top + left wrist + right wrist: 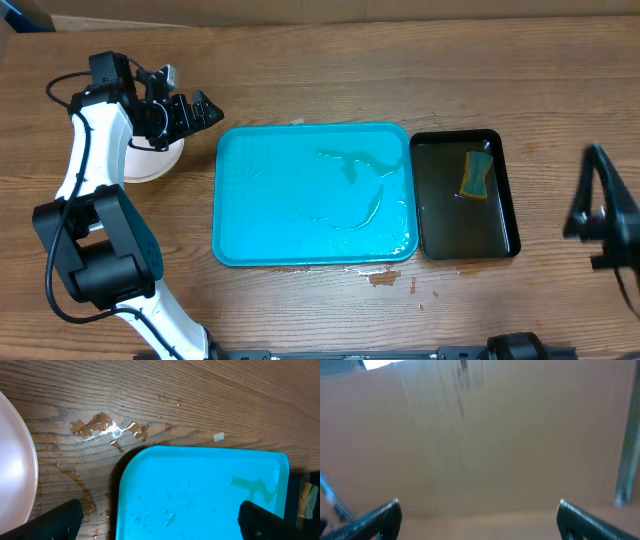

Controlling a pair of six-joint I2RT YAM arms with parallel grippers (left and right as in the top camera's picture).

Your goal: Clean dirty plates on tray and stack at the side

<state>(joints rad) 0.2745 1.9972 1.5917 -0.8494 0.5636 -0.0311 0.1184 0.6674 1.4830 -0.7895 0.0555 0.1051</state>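
Left gripper [203, 111]: jaws apart, empty, upper left of frame; plate stack [155, 166] just below-left of it. Tray [300, 215] holds no plates, long axis left-right. Right gripper [480, 516]: apart, far right edge.

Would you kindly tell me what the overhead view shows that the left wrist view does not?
Only the overhead shows the right arm, the whole black tray with its sponge, and a brown spill at the turquoise tray's near edge. Only the left wrist shows a wet brown smear on the table by the tray's corner. Both show the wet turquoise tray and a white plate beside it.
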